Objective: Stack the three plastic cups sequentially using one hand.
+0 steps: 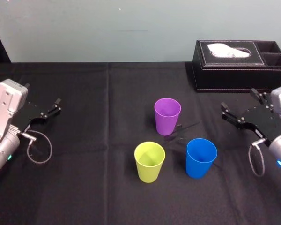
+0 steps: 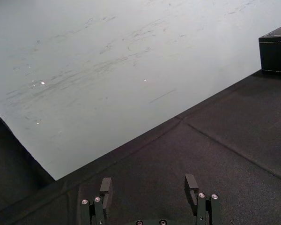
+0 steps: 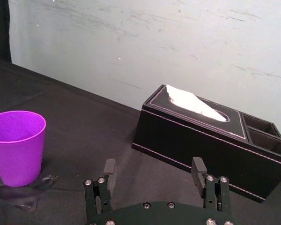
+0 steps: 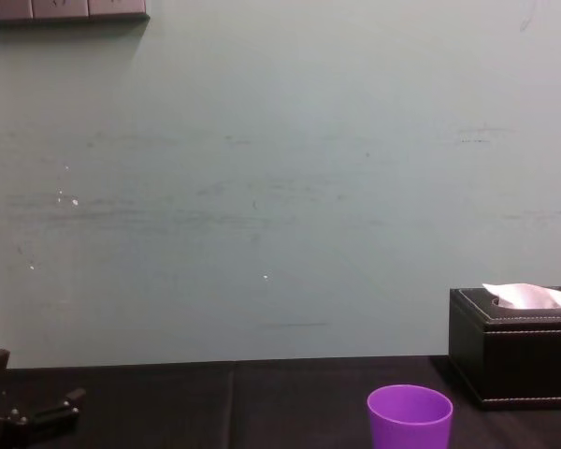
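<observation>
Three plastic cups stand upright and apart on the black tablecloth. The purple cup [image 1: 167,115] [image 3: 16,145] [image 4: 409,419] is farthest back, the yellow-green cup [image 1: 149,161] is front left, and the blue cup [image 1: 201,157] is front right. To the right of the cups, my right gripper [image 1: 239,104] [image 3: 154,171] hovers open and holds nothing. At the table's left side, far from the cups, my left gripper [image 1: 43,110] [image 2: 148,185] is open and empty.
A black tissue box [image 1: 240,65] [image 3: 210,143] [image 4: 515,346] with a white tissue sits at the back right, just behind my right gripper. A pale wall [image 4: 280,187] rises behind the table. Bare cloth [image 1: 84,140] lies between the left gripper and the cups.
</observation>
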{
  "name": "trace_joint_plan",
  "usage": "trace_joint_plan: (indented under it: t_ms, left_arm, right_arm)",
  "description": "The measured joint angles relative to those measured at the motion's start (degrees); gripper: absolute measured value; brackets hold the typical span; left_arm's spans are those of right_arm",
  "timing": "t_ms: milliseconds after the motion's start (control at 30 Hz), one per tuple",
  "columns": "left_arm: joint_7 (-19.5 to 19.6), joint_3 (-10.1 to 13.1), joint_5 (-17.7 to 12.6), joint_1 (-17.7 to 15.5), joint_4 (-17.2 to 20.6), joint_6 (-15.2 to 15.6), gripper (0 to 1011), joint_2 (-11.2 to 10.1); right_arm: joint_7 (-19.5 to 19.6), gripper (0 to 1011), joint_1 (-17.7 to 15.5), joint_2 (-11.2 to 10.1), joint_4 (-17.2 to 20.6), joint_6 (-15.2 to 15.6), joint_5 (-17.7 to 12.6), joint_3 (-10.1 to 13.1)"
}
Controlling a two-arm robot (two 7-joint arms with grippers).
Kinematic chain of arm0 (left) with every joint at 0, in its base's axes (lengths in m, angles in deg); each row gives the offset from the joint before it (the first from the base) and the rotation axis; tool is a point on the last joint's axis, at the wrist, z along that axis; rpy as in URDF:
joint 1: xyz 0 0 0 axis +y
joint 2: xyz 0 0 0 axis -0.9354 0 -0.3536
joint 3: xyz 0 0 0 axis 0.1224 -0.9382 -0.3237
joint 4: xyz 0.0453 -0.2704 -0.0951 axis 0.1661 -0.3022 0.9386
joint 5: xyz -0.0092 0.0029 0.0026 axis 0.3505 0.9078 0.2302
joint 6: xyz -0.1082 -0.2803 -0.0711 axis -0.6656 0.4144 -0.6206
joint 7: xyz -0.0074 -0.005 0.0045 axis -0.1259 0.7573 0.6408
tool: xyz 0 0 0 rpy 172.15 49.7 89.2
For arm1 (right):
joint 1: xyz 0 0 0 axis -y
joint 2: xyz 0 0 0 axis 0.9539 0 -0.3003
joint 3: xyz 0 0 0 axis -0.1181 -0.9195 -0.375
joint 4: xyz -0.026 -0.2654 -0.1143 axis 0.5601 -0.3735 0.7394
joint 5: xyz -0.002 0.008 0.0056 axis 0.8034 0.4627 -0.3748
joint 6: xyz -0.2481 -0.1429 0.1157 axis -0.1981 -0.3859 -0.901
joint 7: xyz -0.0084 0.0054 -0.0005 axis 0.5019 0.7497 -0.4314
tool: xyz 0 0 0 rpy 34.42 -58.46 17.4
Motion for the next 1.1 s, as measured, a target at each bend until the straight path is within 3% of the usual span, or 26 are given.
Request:
trace_joint_plan:
  t_ms: [600, 1100]
  left_arm:
    - [0.0, 0.0, 0.0, 0.0, 0.0, 0.0, 1011, 0.0]
    - [0.0, 0.0, 0.0, 0.0, 0.0, 0.0, 1011, 0.0]
  right_arm:
    - [-2.5, 1004, -8.2, -2.0, 5.8, 1.8, -3.7, 6.7]
    - [-11.0, 1004, -17.6, -7.2, 11.9, 3.1, -8.6, 13.4]
